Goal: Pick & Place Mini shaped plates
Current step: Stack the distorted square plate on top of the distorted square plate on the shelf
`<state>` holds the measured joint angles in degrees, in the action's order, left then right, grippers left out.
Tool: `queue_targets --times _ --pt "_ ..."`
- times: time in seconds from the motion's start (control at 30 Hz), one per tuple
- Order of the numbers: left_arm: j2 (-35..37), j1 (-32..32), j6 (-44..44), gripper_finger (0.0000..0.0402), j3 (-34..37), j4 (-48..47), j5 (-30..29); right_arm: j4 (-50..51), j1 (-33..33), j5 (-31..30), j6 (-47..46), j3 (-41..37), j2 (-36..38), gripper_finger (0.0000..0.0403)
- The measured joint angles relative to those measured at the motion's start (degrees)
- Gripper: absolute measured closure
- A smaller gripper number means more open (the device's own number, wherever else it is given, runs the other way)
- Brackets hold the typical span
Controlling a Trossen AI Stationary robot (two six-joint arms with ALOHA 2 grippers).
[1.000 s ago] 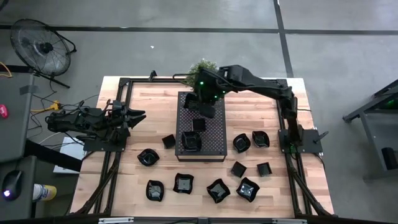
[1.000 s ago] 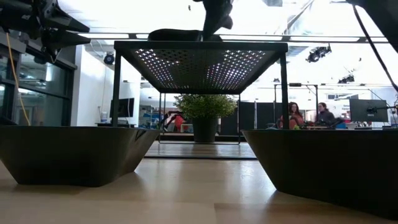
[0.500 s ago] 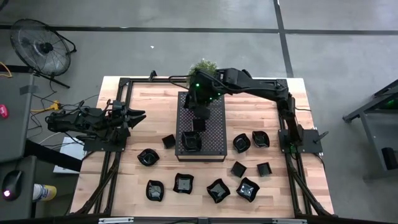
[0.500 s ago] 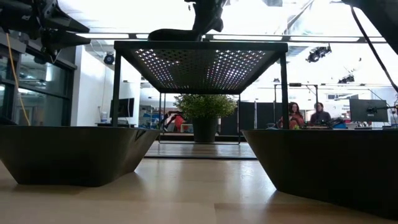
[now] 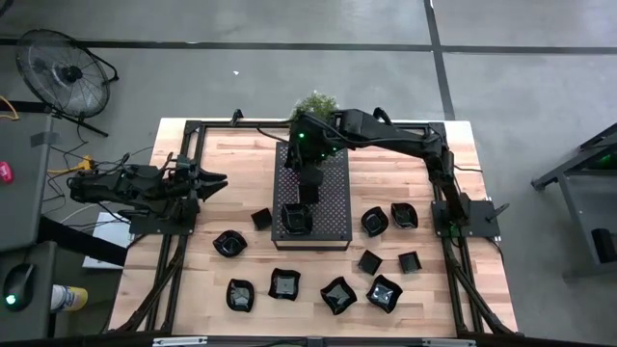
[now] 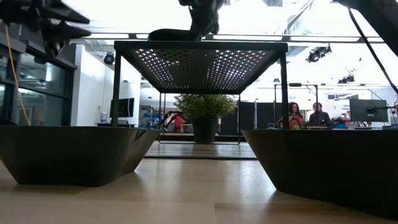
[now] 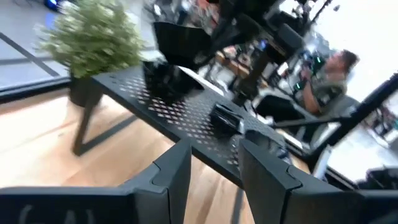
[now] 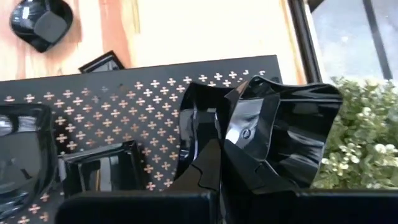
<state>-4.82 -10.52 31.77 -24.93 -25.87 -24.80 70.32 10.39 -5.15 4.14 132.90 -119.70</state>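
Note:
Over the far end of the black perforated tray (image 5: 333, 207) hangs a wavy-rimmed mini shaped plate (image 8: 283, 124), with my right gripper (image 8: 221, 160) shut on it. Two square plates (image 5: 297, 219) (image 5: 308, 192) sit on the tray's top. Several more glossy black plates (image 5: 284, 283) (image 5: 384, 293) (image 5: 229, 243) lie on the wooden table around the tray's near end. At the table's left edge my left gripper (image 7: 214, 165) waits open, level and pointing at the tray, with nothing between its fingers. My right gripper pinches the wavy plate's rim (image 8: 235, 142) between its two fingers, on the side nearest the wrist. The fingers come slanting down from the table's right. The plate is tilted and lifted clear of the tray's top.
A potted plant (image 5: 313, 104) stands at the table's far edge, just behind the tray. Black frame rails (image 5: 183, 207) run along the table's left and right sides. In the low view two big dark dishes (image 6: 68, 152) (image 6: 329, 165) stand close to the camera.
My right gripper has carried the wavy plate a little toward the table's left edge, above the tray's far end, still shut on it and clear of the tray.

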Motion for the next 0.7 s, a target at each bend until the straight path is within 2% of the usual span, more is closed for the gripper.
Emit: queue_targets --times 0.1,0.17,0.33,0.43,0.6,0.7 --pt "-7.00 0.02 -1.69 0.0270 -4.87 1.12 0.57 0.04 -0.18 0.98 1.52 0.00 0.00 0.0403" --pt "-11.94 0.02 -1.41 0.0270 -8.86 0.68 -1.26 0.02 -0.51 -0.29 3.11 0.00 0.00 0.0403" --pt "-23.73 0.04 3.87 0.0270 -20.62 -1.34 -7.32 0.17 -2.39 -9.09 7.61 0.00 0.00 0.0403" --pt "-28.61 0.04 4.96 0.0270 -26.68 -1.44 -8.39 0.13 -4.26 -15.89 12.25 0.00 0.00 0.0403" --pt "-35.43 0.02 6.49 0.0269 -33.50 -1.03 -12.04 -0.09 -7.53 -24.92 18.49 0.00 0.00 0.0403" --pt "-39.61 0.06 6.48 0.0250 -35.56 -1.15 -12.59 -0.28 -9.15 -28.25 20.98 0.00 0.00 0.0403"
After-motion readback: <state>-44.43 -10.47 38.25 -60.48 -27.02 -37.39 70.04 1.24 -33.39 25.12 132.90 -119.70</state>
